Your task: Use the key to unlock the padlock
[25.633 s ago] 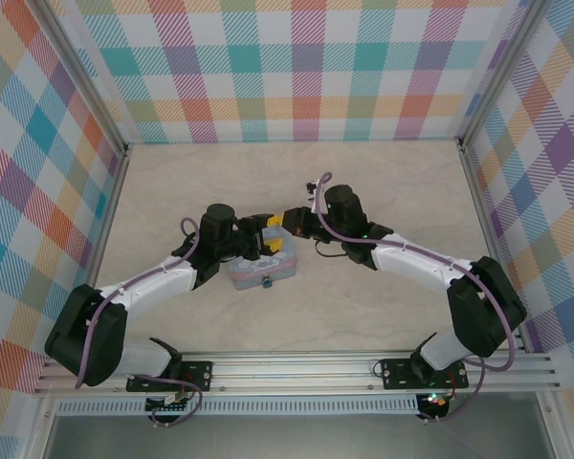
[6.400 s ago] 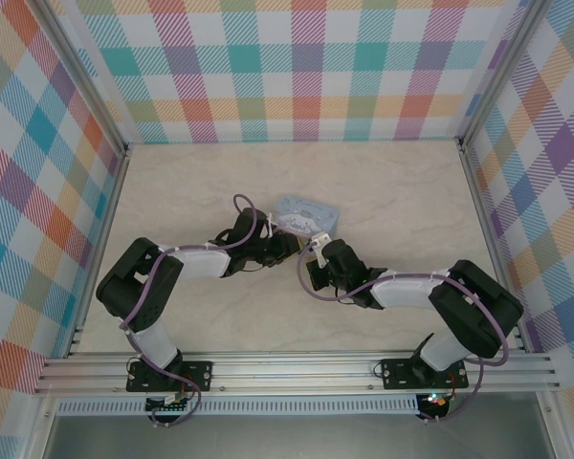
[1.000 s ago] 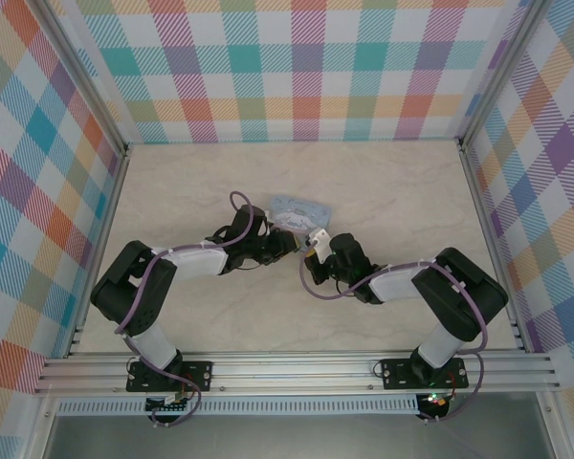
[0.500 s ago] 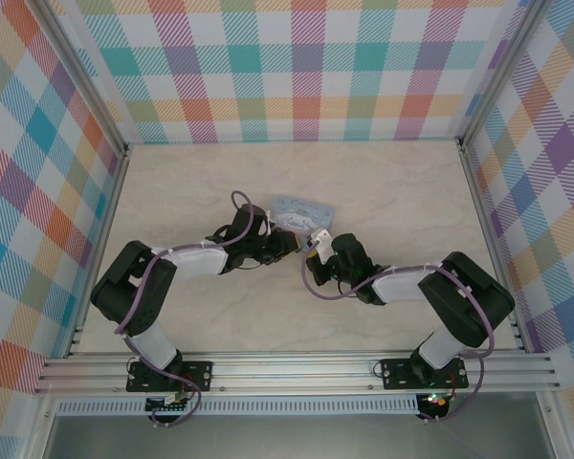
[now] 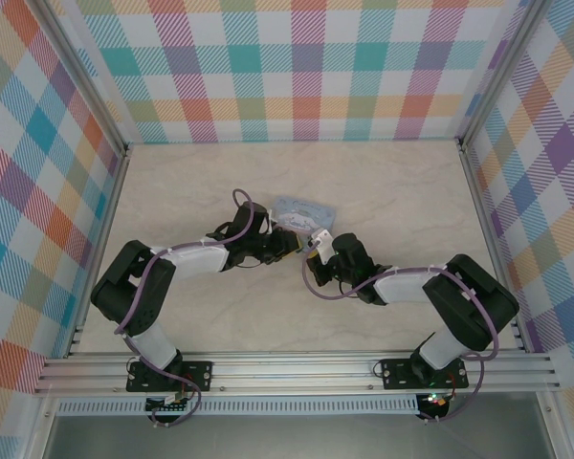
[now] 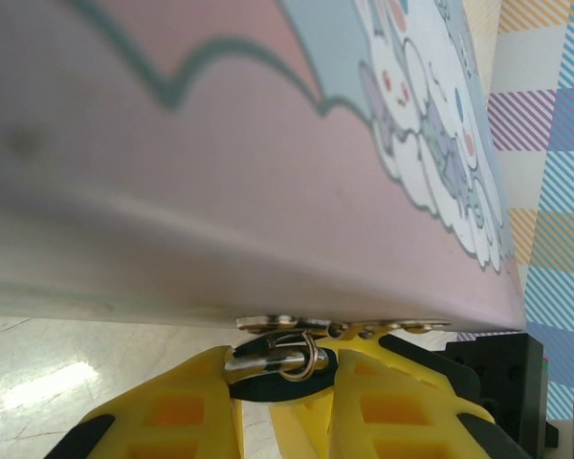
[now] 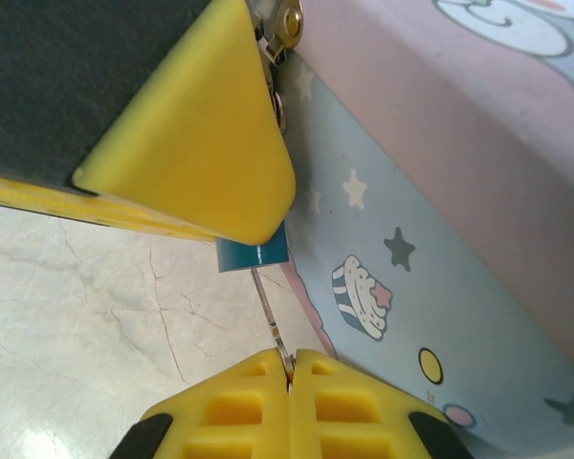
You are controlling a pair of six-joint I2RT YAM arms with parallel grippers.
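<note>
Well, our right jaws pinch the key (image 7: 269,313), its tip at the padlock (image 7: 252,256) clamped in our left jaws; twisting off-axis, we risk bending it or losing grip.

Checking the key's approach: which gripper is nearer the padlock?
Left. The left gripper has its jaws clamped on the padlock; the right gripper is apart from it, pinching the key that reaches up to it.
</note>
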